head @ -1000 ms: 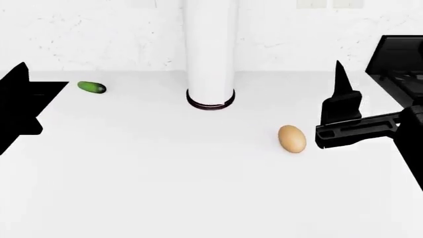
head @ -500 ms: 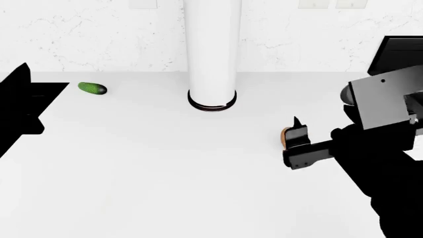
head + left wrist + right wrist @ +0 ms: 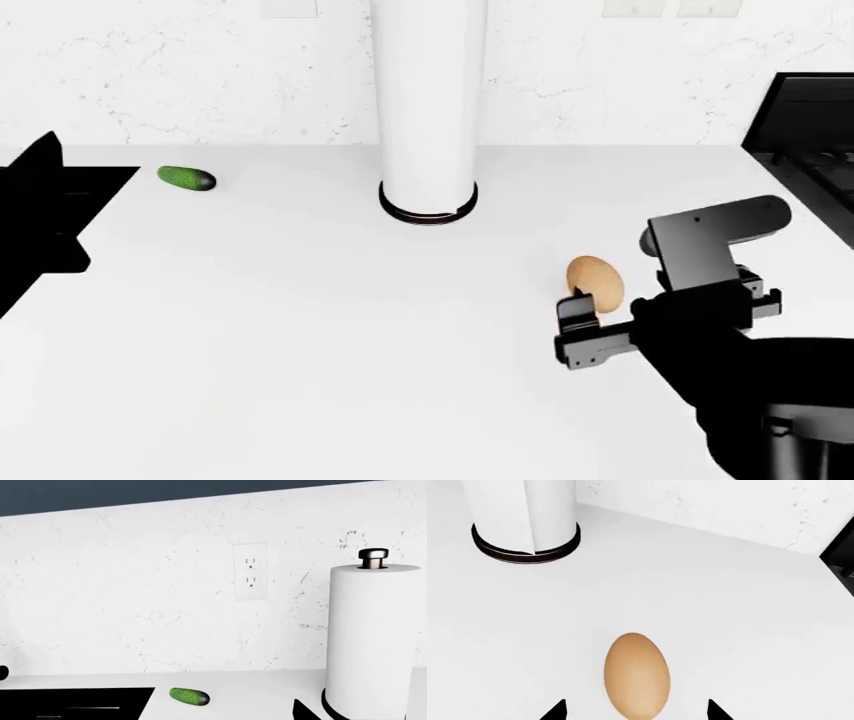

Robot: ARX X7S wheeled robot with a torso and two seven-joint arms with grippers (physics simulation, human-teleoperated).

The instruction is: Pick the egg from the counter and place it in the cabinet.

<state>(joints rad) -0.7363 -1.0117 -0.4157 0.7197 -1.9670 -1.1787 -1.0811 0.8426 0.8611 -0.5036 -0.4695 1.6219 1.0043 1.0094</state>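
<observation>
Two right fingers (image 3: 558,711) spread wide, flanking the egg (image 3: 636,674) untouched.

We find no readable text, label, brand, number or sign in any of the views. The wall outlet (image 3: 251,571) in the left wrist view carries no lettering we can make out, and the paper towel roll (image 3: 373,640) beside it is plain white. The egg (image 3: 636,675) bears no stamp, and the cucumber (image 3: 186,178) no sticker. The dark body of the right gripper (image 3: 583,322) shows no marking that we can read.
</observation>
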